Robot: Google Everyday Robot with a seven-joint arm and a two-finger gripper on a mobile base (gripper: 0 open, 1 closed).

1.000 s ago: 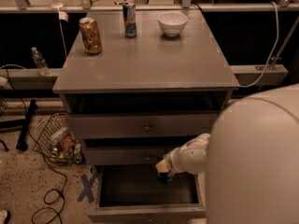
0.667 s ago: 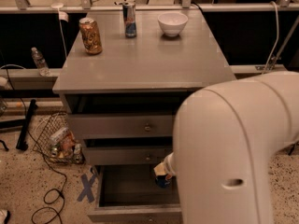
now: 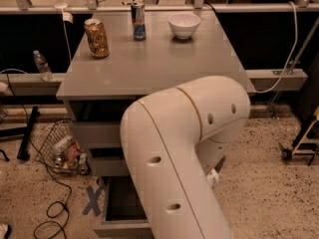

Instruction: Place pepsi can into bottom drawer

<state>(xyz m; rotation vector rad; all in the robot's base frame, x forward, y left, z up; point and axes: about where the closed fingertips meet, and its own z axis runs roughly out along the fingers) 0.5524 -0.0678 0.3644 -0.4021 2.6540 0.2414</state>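
Behind the arm's (image 3: pixel 184 148) big white link, low at the cabinet front: that is where the gripper must be, but it is mostly hidden. It is closed; cannot tell whether it has hold of anything.

Pepsi can: not visible. Judged to be behind the same link, over or inside the bottom drawer (image 3: pixel 122 229), which stands pulled out. Only the left part of its dark interior and its front panel show.

Handling, as a judgement:
- Thin metal wall, stiff along its height, dents under a hard squeeze.
- Smooth painted skin, so slippery.
- Full or empty cannot be told, so weight is unknown.
- Best hold is across the mid-body, upright, with moderate force, and it should be set down on its base before release.

Against 1.0 s and 0.7 s ago:
- The gripper then showed at the drawer mouth with a dark can in it.
- The arm has since swung across the view and covers the can and most of the gripper.
- The drawer is open as before.

Unchanged on the cabinet top (image 3: pixel 149 68): orange-gold can (image 3: pixel 96 38), slim blue-silver can (image 3: pixel 139 21) and white bowl (image 3: pixel 184 25), all well apart from the drawer. On the floor to the left are a wire basket (image 3: pixel 62 151) and a tape cross (image 3: pixel 93 200).
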